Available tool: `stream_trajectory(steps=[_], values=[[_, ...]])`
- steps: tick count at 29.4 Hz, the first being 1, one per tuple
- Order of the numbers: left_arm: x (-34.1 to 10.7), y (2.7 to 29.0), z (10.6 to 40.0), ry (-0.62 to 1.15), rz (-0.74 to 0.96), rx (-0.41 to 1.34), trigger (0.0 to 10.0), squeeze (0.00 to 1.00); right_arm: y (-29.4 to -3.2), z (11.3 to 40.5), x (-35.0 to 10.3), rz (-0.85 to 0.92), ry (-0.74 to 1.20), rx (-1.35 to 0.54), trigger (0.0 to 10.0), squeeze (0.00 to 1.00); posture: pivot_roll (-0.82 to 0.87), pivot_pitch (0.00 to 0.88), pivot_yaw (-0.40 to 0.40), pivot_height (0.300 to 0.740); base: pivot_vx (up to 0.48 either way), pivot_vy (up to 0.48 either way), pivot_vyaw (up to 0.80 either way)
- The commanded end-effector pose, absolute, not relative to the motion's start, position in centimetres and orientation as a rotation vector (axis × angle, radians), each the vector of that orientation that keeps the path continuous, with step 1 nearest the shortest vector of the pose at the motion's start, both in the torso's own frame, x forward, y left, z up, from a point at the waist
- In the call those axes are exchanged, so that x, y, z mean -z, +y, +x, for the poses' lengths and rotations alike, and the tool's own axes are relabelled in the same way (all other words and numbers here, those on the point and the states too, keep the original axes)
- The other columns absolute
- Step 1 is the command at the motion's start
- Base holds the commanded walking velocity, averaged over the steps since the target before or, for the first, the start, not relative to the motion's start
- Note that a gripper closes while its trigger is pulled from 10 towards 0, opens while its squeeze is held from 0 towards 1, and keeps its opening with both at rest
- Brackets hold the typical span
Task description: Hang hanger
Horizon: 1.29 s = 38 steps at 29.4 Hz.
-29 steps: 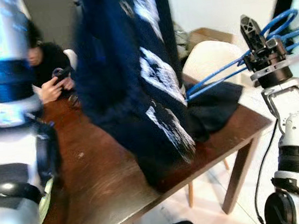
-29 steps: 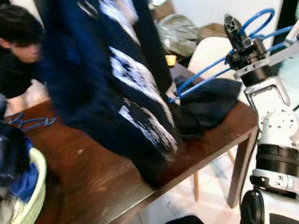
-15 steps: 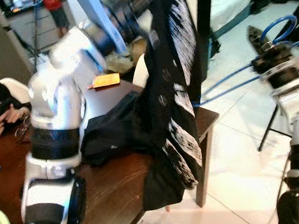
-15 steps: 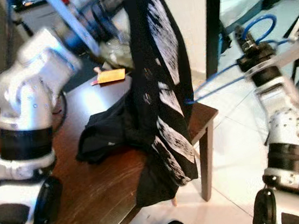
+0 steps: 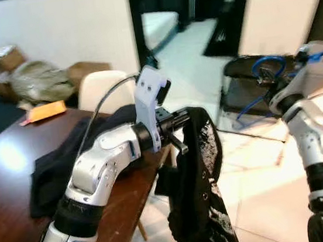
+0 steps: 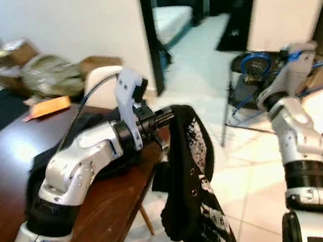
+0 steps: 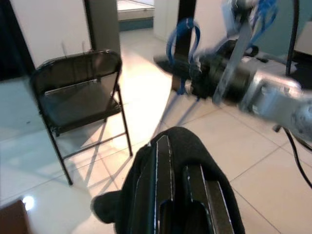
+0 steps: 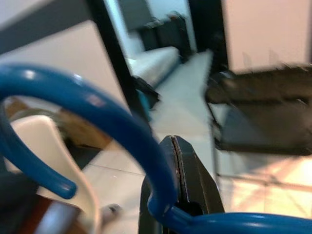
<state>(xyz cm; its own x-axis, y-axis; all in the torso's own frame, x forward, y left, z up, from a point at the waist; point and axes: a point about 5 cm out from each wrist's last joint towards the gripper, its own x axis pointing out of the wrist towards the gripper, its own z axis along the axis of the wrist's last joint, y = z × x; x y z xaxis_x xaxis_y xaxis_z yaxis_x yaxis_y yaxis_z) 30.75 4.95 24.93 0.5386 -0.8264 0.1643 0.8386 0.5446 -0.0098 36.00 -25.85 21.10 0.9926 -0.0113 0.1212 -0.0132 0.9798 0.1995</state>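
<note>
One black shirt (image 5: 199,181) hangs over the left hand (image 7: 178,192), fingers together; the right hand (image 8: 178,168) clamps one blue hanger (image 8: 105,119).

Garment (image 5: 197,181) on black left gripper (image 7: 178,195): black w/ white print in patches. Hanger (image 8: 97,122) in black right gripper (image 8: 178,161): bright blue. Arms silver-grey w/ black joints. Table (image 5: 5,193): dark brown wood; black clothes (image 5: 65,156) on it, plus orange packet (image 5: 41,112). Chair (image 5: 102,90) cream; folding chair (image 7: 78,92) black. Floor tiles (image 6: 245,181) white, walls off-white.
</note>
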Motion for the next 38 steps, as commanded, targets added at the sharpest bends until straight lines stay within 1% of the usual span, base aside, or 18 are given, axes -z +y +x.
stream_trajectory(steps=[1,2,3,5,9,10,24,27,28,29,30,31,35,37,38], values=[[-25.7,5.2,30.5,-0.204,-0.094,0.965,10.0,0.00,-25.6,36.1,-21.3,0.186,-0.137,0.000,10.0,0.00,0.07,0.000,0.027,0.735,0.000,0.000,-0.80],[-24.7,6.5,31.1,-0.206,-0.127,0.802,10.0,0.00,-24.7,36.0,-20.4,0.211,-0.131,-0.037,10.0,0.00,0.07,0.000,0.020,0.735,0.000,-0.292,-0.65],[-24.7,6.5,31.1,-0.206,-0.127,0.802,10.0,0.00,-24.7,36.0,-20.4,0.211,-0.131,-0.037,10.0,0.00,0.07,0.000,0.020,0.735,0.000,-0.292,-0.65],[-24.2,7.8,31.5,-0.217,-0.157,0.662,10.0,0.00,-23.6,36.0,-19.7,0.236,-0.128,-0.083,10.0,0.00,0.07,0.000,0.017,0.735,0.000,-0.420,-0.22],[-24.1,8.6,31.6,-0.232,-0.168,0.599,10.0,0.00,-23.2,35.9,-19.5,0.224,-0.130,-0.102,10.0,0.00,0.07,0.000,0.011,0.735,0.000,-0.422,0.00],[-24.1,9.2,31.5,-0.249,-0.150,0.555,10.0,0.00,-23.3,36.0,-19.5,0.207,-0.133,-0.104,10.0,0.00,0.06,0.000,0.004,0.735,0.000,-0.424,0.00],[-24.9,9.2,31.8,-0.288,-0.139,0.520,10.0,0.00,-23.3,36.1,-19.5,0.214,-0.130,-0.125,10.0,0.00,0.05,0.000,0.001,0.735,0.000,-0.424,0.00],[-25.1,8.8,31.8,-0.302,-0.147,0.532,10.0,0.00,-23.4,36.0,-20.1,0.291,-0.163,-0.168,10.0,0.00,0.05,0.000,-0.002,0.735,0.000,-0.420,0.00],[-25.1,8.8,31.8,-0.302,-0.147,0.532,10.0,0.00,-23.4,36.0,-20.1,0.291,-0.163,-0.168,10.0,0.00,0.05,0.000,-0.002,0.735,0.000,-0.412,0.00],[-25.2,8.7,31.8,-0.307,-0.149,0.542,10.0,0.00,-23.6,36.0,-20.4,0.334,-0.180,-0.174,10.0,0.00,0.05,0.000,-0.002,0.735,0.000,-0.416,0.00],[-25.2,8.7,31.8,-0.307,-0.149,0.542,10.0,0.00,-23.6,36.0,-20.4,0.334,-0.180,-0.174,10.0,0.00,0.05,0.000,-0.002,0.735,0.000,-0.416,0.00],[-25.4,8.6,31.7,-0.315,-0.153,0.558,10.0,0.00,-24.1,36.0,-20.8,0.394,-0.204,-0.176,10.0,0.00,0.05,0.000,-0.002,0.735,0.247,-0.409,0.00],[-25.5,8.5,31.5,-0.322,-0.157,0.581,10.0,0.00,-24.5,36.0,-21.3,0.441,-0.224,-0.174,10.0,0.00,0.06,0.000,-0.003,0.735,0.256,-0.398,0.00],[-25.5,8.4,31.4,-0.328,-0.161,0.603,10.0,0.00,-25.0,36.1,-22.4,0.527,-0.265,-0.197,10.0,0.00,0.05,0.000,-0.007,0.735,0.120,-0.351,0.00],[-25.5,8.4,31.4,-0.328,-0.161,0.603,10.0,0.00,-25.0,36.1,-22.4,0.527,-0.265,-0.197,10.0,0.00,0.05,0.000,-0.007,0.735,0.000,-0.337,0.00]])
